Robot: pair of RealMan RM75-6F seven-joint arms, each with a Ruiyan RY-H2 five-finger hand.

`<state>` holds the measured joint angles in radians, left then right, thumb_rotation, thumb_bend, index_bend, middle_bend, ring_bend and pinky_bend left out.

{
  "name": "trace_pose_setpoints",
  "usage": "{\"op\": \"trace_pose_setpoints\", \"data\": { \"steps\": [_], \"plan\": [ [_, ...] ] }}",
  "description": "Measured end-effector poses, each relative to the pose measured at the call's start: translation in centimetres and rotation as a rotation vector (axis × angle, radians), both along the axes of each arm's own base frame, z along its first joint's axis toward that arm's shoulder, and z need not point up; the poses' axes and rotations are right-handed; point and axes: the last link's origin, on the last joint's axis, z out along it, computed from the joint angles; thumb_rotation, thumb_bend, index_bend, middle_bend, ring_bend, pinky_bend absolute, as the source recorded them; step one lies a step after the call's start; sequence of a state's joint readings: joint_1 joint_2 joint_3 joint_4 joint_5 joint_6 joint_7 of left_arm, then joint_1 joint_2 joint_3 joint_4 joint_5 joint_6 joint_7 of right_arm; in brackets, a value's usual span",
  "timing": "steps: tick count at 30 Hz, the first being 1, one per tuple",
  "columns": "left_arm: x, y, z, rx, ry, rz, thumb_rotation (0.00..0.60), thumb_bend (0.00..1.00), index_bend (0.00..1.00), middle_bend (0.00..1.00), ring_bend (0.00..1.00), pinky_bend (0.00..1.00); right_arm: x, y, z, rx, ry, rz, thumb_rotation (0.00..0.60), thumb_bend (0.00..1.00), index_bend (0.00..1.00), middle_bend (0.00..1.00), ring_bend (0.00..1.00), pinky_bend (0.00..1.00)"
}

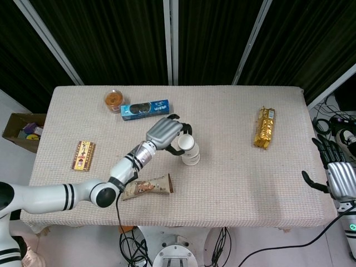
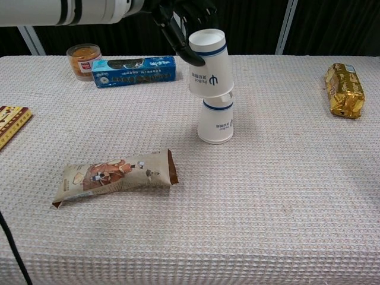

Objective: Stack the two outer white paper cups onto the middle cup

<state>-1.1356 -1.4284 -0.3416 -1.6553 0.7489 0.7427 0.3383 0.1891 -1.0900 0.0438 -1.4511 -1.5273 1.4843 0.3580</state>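
The middle white paper cup (image 1: 191,159) (image 2: 216,123) stands upside down at the table's centre. Directly above it is a second white cup (image 1: 186,144) (image 2: 208,62), also upside down and slightly tilted. Its open rim sits just over the top of the middle cup. My left hand (image 1: 166,133) (image 2: 180,20) grips this upper cup from its left side. My right hand (image 1: 337,175) hangs past the table's right edge with fingers spread and nothing in it. No third cup shows in either view.
A blue cookie box (image 1: 145,109) (image 2: 133,70) and an orange-filled jar (image 1: 113,99) (image 2: 85,58) stand at the back left. A snack packet (image 1: 147,187) (image 2: 116,175) lies front left, a gold packet (image 1: 266,127) (image 2: 344,89) at the right, a yellow bar (image 1: 83,154) at the far left.
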Motion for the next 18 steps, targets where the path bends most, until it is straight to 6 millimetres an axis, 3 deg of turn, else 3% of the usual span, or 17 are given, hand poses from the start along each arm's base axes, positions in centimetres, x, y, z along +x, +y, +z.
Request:
{"op": "trace_pose_setpoints", "data": {
  "steps": [9,18],
  "plan": [
    [2.4,0.0,-2.1,-0.015,0.093,-0.008,0.600,0.28,0.49,0.48,0.43,0.16,-0.8,0.2,0.1,0.002,-0.011,-0.020,0.600,0.26,0.00,0.00,0.00,0.00],
    [2.9,0.6,-2.4,0.032,0.142,0.007,0.600,0.28,0.49,0.48,0.43,0.16,-1.5,0.4,0.2,0.005,-0.019,-0.031,0.600,0.26,0.00,0.00,0.00,0.00]
  ]
}}
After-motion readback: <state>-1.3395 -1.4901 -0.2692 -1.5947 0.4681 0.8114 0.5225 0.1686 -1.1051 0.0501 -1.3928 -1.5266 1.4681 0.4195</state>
